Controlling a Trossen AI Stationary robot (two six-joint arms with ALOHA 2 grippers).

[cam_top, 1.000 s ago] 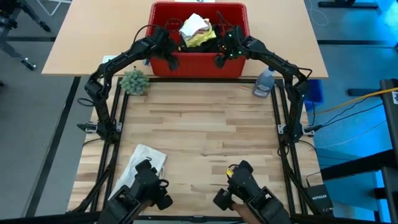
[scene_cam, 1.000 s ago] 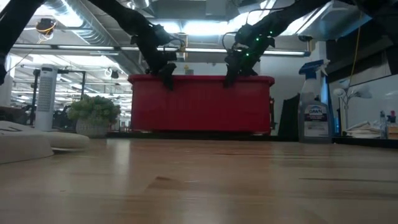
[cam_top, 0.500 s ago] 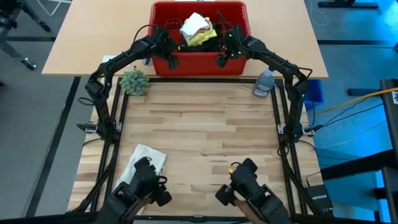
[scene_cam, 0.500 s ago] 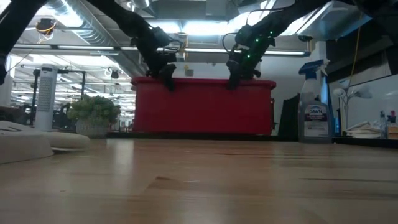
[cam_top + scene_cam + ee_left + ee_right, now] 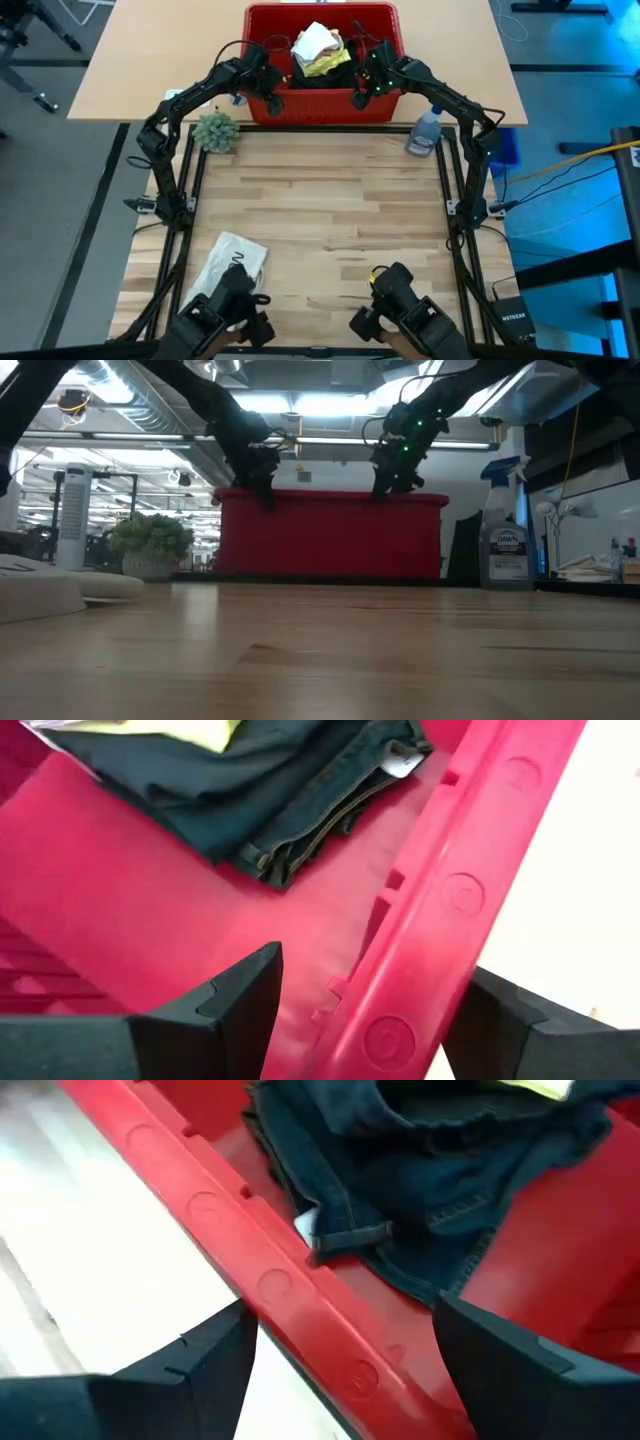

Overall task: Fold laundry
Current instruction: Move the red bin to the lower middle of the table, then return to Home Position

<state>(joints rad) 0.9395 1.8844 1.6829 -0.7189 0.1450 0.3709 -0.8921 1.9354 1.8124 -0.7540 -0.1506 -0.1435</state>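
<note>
Straddling the near rim of the red basket [image 5: 320, 105], both pincers stand spread, one finger inside the wall and one outside. The left pincer [image 5: 272, 97] sits at the rim's left part, the right pincer [image 5: 362, 95] at its right part; neither pinches any cloth. Inside the basket lie the dark trousers [image 5: 250, 790], with the yellow T-shirt [image 5: 328, 60] and a white cloth [image 5: 313, 40] heaped on top. A small plant [image 5: 216, 130] and a spray bottle [image 5: 424, 132] flank the basket on the desk [image 5: 320, 210].

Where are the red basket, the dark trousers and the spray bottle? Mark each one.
red basket [image 5: 320, 104], high view, its near wall.
dark trousers [image 5: 250, 790], left wrist view, folded cloth.
spray bottle [image 5: 424, 133], high view, its body.
</note>
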